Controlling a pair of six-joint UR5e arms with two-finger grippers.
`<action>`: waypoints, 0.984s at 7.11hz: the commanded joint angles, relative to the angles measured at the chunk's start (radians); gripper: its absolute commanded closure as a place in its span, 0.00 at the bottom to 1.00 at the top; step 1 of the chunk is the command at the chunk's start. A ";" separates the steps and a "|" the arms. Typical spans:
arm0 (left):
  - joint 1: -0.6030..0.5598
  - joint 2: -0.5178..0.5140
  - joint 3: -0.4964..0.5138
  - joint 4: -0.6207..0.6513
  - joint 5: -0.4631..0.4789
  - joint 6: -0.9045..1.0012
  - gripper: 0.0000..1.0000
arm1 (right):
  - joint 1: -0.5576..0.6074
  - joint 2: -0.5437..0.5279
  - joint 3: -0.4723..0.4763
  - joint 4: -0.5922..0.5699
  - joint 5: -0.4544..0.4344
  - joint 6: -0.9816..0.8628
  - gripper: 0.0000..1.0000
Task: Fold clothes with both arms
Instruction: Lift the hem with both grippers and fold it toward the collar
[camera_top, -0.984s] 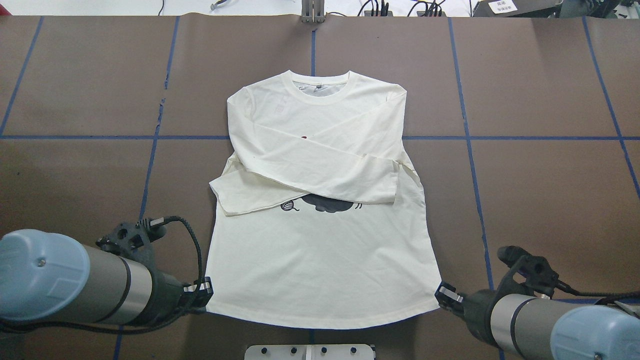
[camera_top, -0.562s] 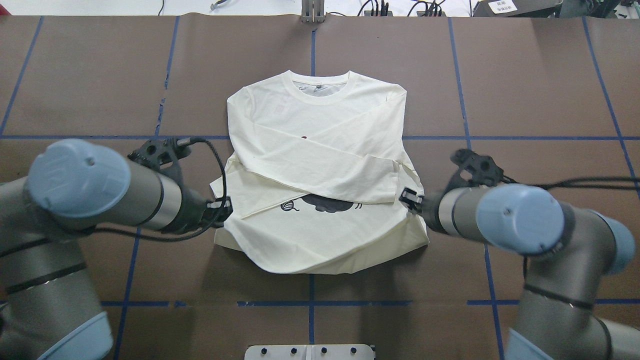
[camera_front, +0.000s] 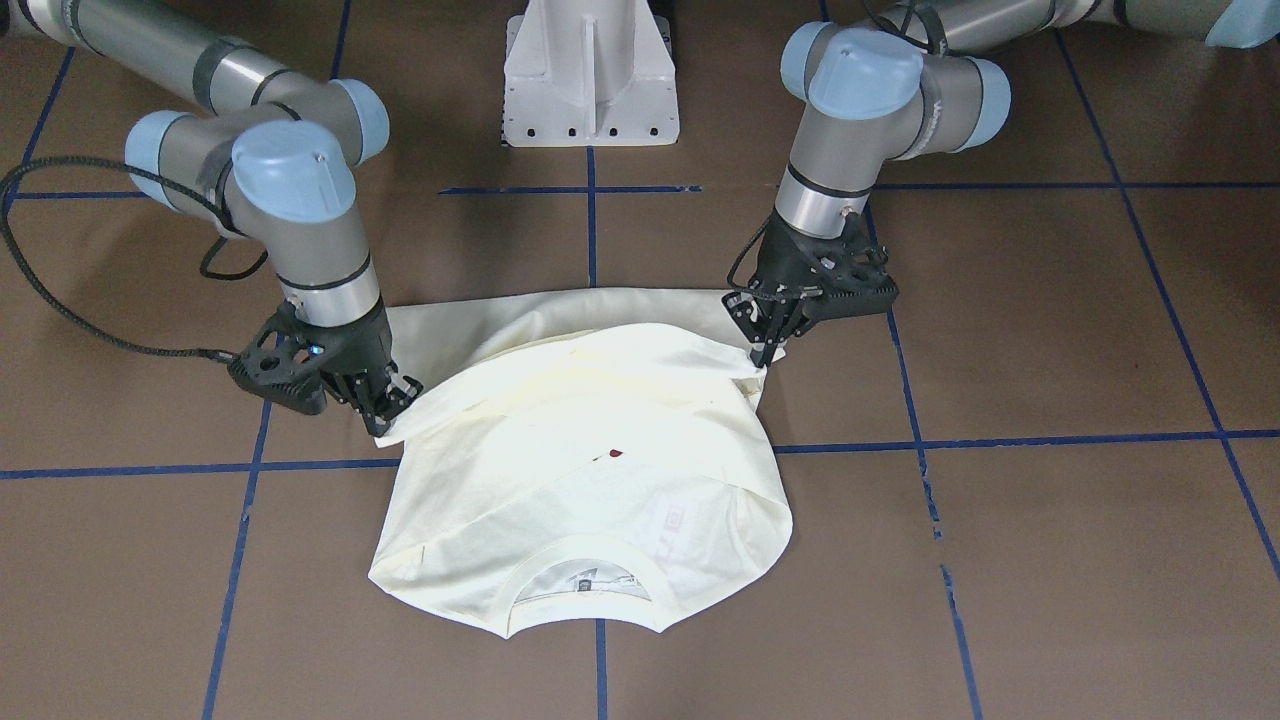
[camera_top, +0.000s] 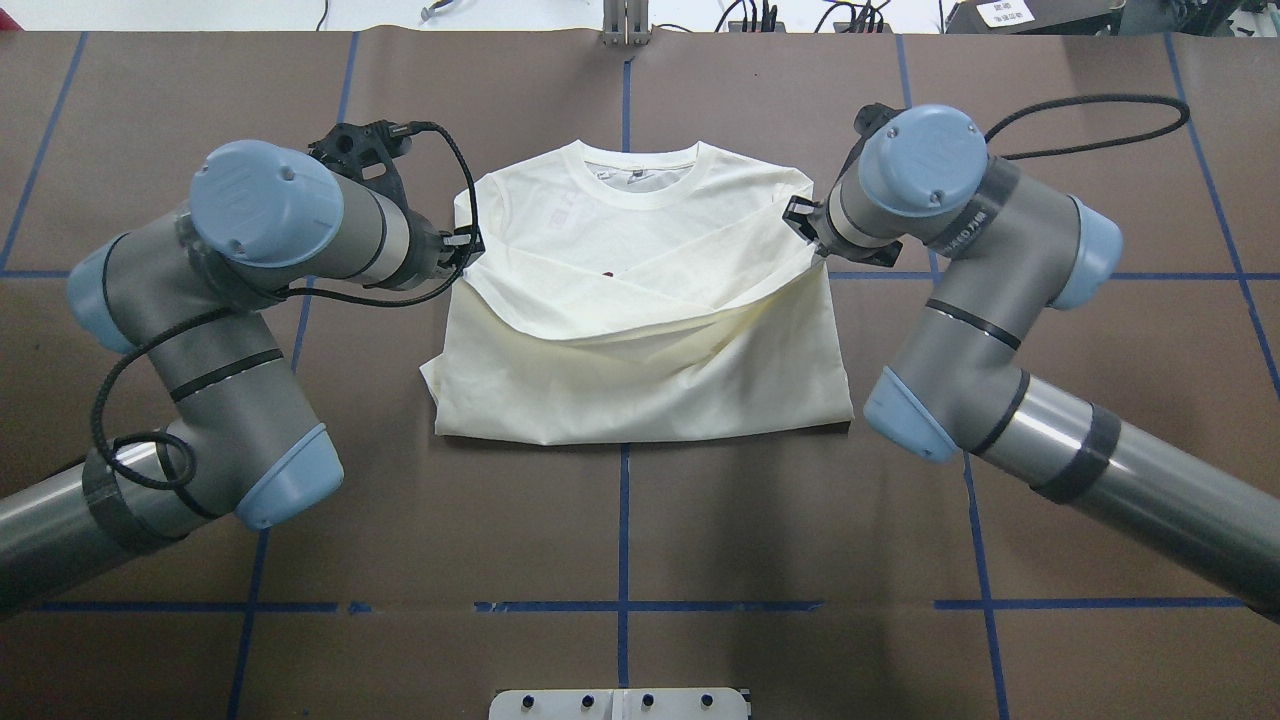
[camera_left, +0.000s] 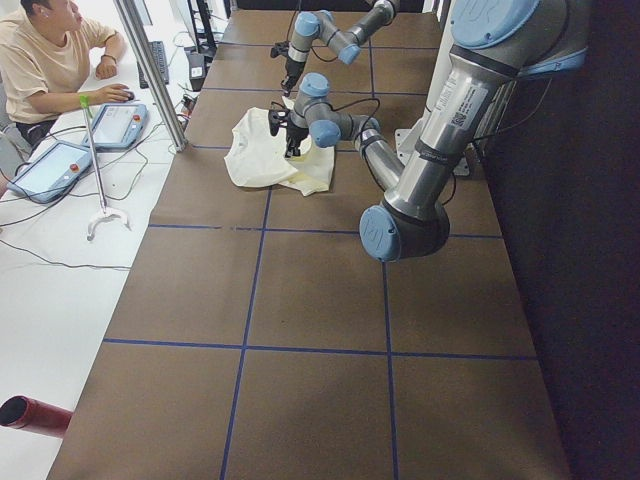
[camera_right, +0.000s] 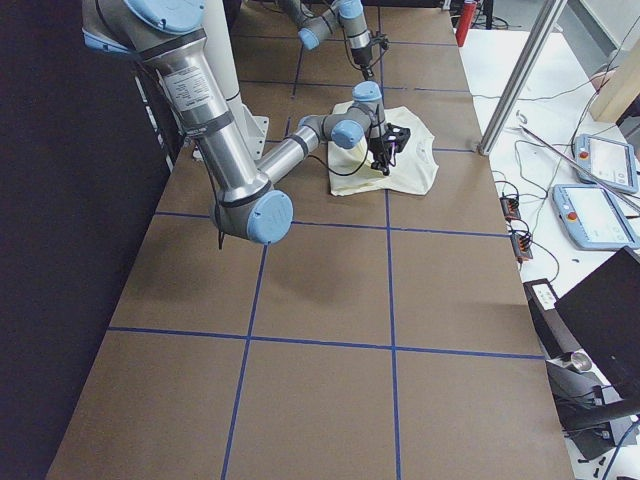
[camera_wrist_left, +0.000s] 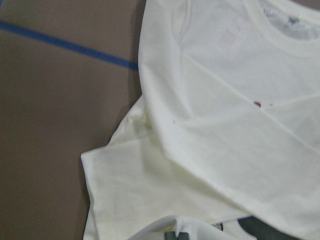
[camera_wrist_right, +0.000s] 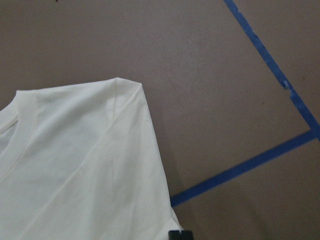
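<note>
**Bottom half almost folded up**

The shirt (camera_top: 640, 390) lies on the brown table (camera_top: 640, 530). The left claw (camera_top: 465, 250) and right claw (camera_top: 808, 238) each pinch tight on a bottom corner, lifted just below the collar (camera_top: 640, 178). The sleeves (camera_wrist_left: 220, 150) are tucked across already. The lifted edge sags. I think it needs laying down by the collar, then letting go.

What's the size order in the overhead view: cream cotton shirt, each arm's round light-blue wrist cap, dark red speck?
Cream cotton shirt
Left arm's round light-blue wrist cap and right arm's wrist cap: alike, unranked
Dark red speck
</note>
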 joint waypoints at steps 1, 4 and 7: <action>-0.016 -0.069 0.160 -0.045 0.112 0.020 1.00 | 0.057 0.138 -0.222 0.031 0.004 -0.010 1.00; -0.025 -0.119 0.344 -0.238 0.227 0.022 1.00 | 0.079 0.191 -0.377 0.123 -0.011 -0.015 1.00; -0.039 -0.130 0.378 -0.293 0.255 0.015 0.86 | 0.080 0.198 -0.374 0.127 -0.011 -0.004 1.00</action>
